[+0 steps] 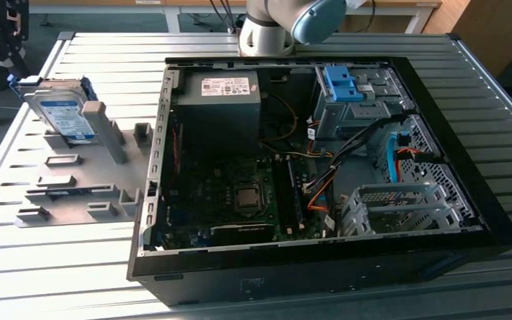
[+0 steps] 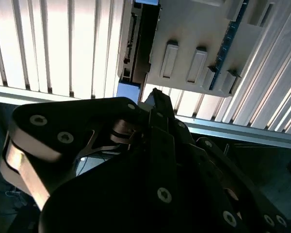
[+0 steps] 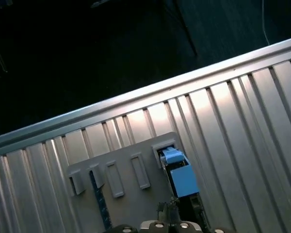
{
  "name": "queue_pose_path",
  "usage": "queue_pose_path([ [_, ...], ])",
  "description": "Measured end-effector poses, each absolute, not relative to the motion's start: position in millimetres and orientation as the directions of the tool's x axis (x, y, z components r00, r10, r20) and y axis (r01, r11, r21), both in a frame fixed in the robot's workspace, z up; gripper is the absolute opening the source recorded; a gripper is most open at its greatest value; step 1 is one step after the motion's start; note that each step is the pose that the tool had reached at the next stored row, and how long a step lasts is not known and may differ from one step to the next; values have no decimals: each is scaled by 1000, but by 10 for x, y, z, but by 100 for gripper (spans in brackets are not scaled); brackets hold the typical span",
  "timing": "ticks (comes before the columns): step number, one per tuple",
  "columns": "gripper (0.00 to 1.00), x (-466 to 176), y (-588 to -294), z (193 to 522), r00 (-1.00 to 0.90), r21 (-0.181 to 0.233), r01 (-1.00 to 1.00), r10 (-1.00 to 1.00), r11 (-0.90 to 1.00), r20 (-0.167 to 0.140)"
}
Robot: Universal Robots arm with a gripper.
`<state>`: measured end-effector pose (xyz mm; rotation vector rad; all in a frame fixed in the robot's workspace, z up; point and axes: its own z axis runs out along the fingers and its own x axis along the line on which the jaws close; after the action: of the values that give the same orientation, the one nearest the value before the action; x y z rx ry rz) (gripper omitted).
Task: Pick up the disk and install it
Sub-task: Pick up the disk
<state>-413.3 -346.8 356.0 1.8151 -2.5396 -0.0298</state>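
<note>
Strong daylight glare on the ribbed table (image 2: 63, 48), blown-out stripes, pincer (image 2: 155, 94) in deep shadow

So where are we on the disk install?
Nothing done yet: the disk stands upright in the grey holder on the slatted table, outside the open computer case. In hand: the gripper hovers close to the disk in the second wrist view, not touching it. Left: the pickup and the install.

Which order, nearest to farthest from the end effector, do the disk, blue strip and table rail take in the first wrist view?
1. disk: at the plate's end, just by the end effector.
2. blue strip: across the plate.
3. table rail: beyond the plate.
</note>
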Motion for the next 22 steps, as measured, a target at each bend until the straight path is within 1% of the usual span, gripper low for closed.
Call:
queue_pose_path([
  [4, 11, -4178, -3428, 3528, -314, 8, -949, -949, 314, -1],
  [5, 16, -4199, -3408, 3518, -315, 6, -949, -949, 315, -2],
  [6, 16, -4227, -3387, 3512, -316, 6, -949, -949, 316, -2],
  [8, 29, -4295, -3354, 3502, -317, 5, -948, -948, 317, -2],
  [9, 29, -4313, -3340, 3497, -317, 5, -948, -948, 317, -2],
  [11, 41, -4318, -3319, 3486, -308, 5, -951, -951, 308, -2],
  [13, 41, -4318, -3317, 3467, -282, 5, -960, -960, 282, -2],
  [14, 47, -4318, -3316, 3457, -268, 5, -963, -963, 268, -2],
  [19, 47, -4319, -3311, 3399, -191, 5, -982, -982, 191, -2],
  [22, 47, -4319, -3271, 3370, -184, 5, -983, -983, 184, -2],
])
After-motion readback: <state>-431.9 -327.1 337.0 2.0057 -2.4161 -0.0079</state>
